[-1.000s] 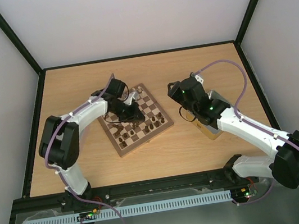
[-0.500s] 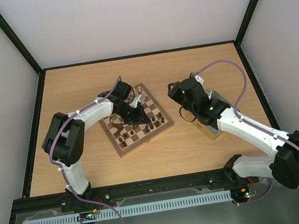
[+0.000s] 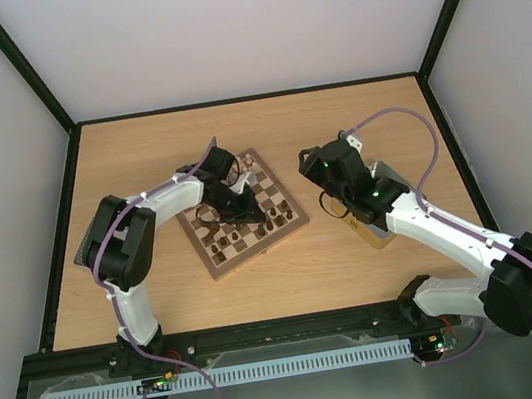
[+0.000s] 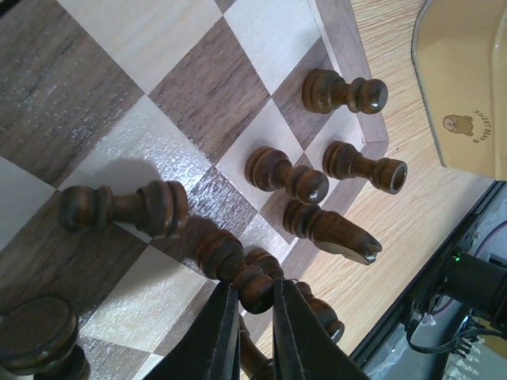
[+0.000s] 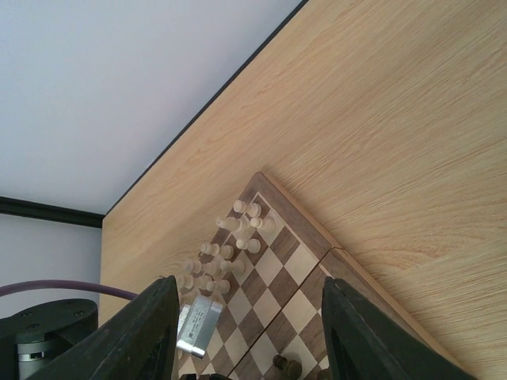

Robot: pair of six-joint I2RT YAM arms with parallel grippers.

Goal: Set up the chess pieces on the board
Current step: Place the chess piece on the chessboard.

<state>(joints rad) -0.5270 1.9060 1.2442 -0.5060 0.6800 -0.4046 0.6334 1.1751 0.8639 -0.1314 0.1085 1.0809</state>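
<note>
The board (image 3: 218, 264) lies at the table's middle left. Cream chess pieces (image 5: 230, 245) crowd its far corner, and dark brown chess pieces (image 3: 251, 230) stand along its near side. In the left wrist view my left gripper (image 4: 255, 294) is shut on the round head of a dark brown pawn (image 4: 224, 257) whose base is down by the board (image 4: 119, 47). A dark knight (image 4: 333, 235) and other dark pawns (image 4: 277, 170) stand close around it. My right gripper (image 5: 249, 283) hangs open and empty, high above the table to the right of the board (image 5: 273, 265).
A cream tin box (image 4: 467, 87) sits just off the board's right edge, and in the top view it lies partly under the right arm (image 3: 381, 233). The table is walled by black-framed white panels. A small silver part of the left wrist (image 5: 196, 324) hangs over the board.
The left arm has shifted a little to the right over the board's near rows, with its gripper staying shut. The right arm has not moved.
</note>
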